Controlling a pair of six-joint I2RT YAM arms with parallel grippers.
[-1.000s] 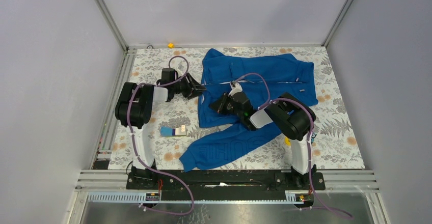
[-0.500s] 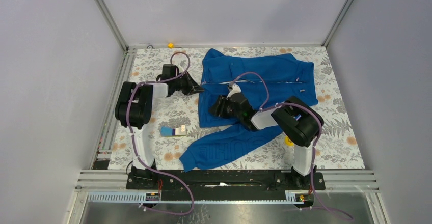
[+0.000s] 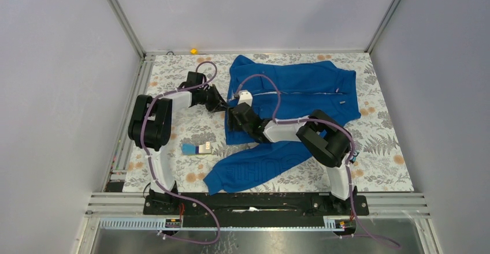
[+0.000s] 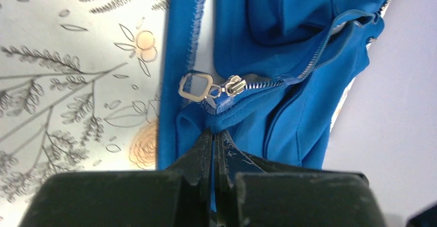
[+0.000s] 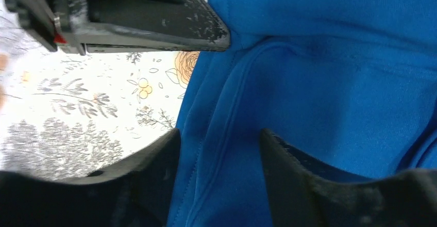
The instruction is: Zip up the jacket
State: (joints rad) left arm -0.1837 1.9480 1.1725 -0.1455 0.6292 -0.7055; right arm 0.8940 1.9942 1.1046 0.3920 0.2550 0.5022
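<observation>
Jacket: the blue jacket (image 3: 312, 78) lies on the flowered tablecloth (image 3: 387, 144), in the far middle and right part of it, with its hem end toward the left.
Sleeve: one sleeve (image 3: 254, 164) stretches from the body toward the near edge of the table.
Zipper: a silvery line (image 3: 300, 92) runs left to right across the middle of the jacket.
Zipper slider: in the left wrist view the zipper slider (image 4: 236, 85) sits at the hem end of the teeth, and its pull tab (image 4: 195, 86) lies flat toward the tablecloth side.
Left gripper: the left gripper (image 4: 212, 134) is at the left edge of the jacket, just below the slider. Its fingers (image 4: 198, 157) are pressed together and pinch the blue hem (a strip of blue shows between them).
Right gripper: the right gripper (image 5: 219, 134) is just beside the left one, low over the jacket near the same edge. Its fingers (image 5: 293, 160) are spread apart with blue fabric between them; they do not pinch it.
Other things: a small blue and white object (image 3: 196, 148) lies on the tablecloth, near the left arm and apart from the jacket.
</observation>
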